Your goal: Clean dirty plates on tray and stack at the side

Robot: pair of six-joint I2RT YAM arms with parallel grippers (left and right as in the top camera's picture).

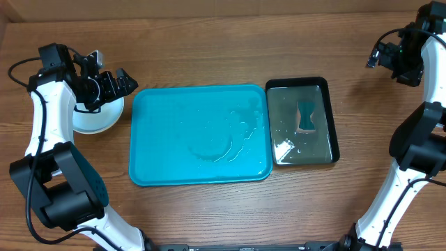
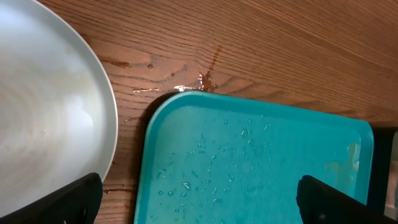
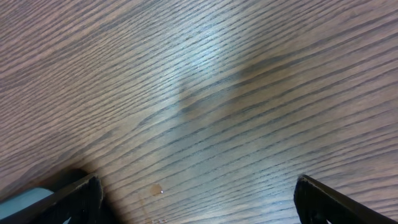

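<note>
The turquoise tray lies mid-table, wet and with no plates on it; it also shows in the left wrist view, beaded with droplets. Plates sit on the table just left of the tray. A white one is on top with a light blue edge below it; any yellow-green-rimmed plate is hidden. The white plate shows in the left wrist view. My left gripper is open and empty, above the gap between plates and tray. My right gripper is open and empty over bare wood at the far right.
A black glossy tray holding water and a teal sponge stands against the turquoise tray's right side. Its corner shows in the right wrist view. Water spots lie on the wood near the tray's corner.
</note>
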